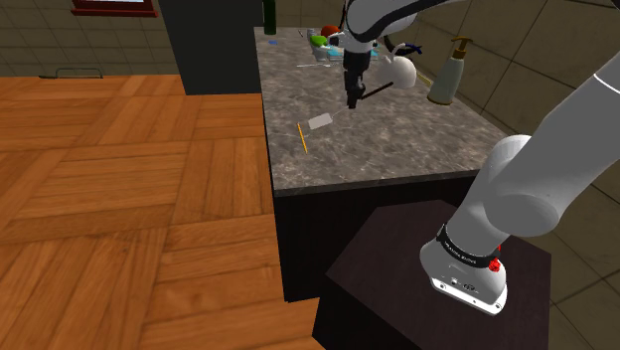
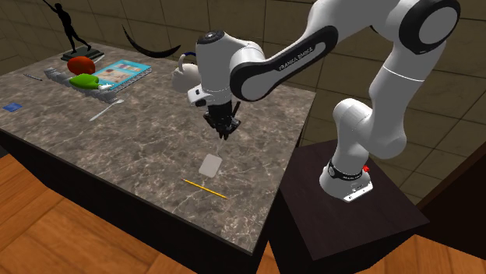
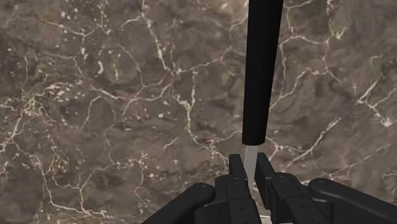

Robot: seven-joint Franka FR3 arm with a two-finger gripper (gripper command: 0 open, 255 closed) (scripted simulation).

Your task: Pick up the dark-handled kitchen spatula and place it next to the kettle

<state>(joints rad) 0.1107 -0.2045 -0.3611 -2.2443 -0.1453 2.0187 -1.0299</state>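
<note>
While wrist view shows fingers (image 3: 236,168) clasping spatula (image 3: 261,76), shoulder view adds white kettle (image 1: 399,72) nearby

My arm (image 1: 527,189) rises from its base, folds at the elbow and reaches far out ahead of me. At the end the wrist (image 2: 220,64) turns over, so that my gripper (image 3: 251,164) hangs beneath it, pointing straight down. My two fingers (image 3: 236,167) stand close together with only a narrow gap between them. In that gap they clasp the thin pale neck of the spatula (image 3: 262,76), whose dark handle runs out beyond my fingertips.
</note>
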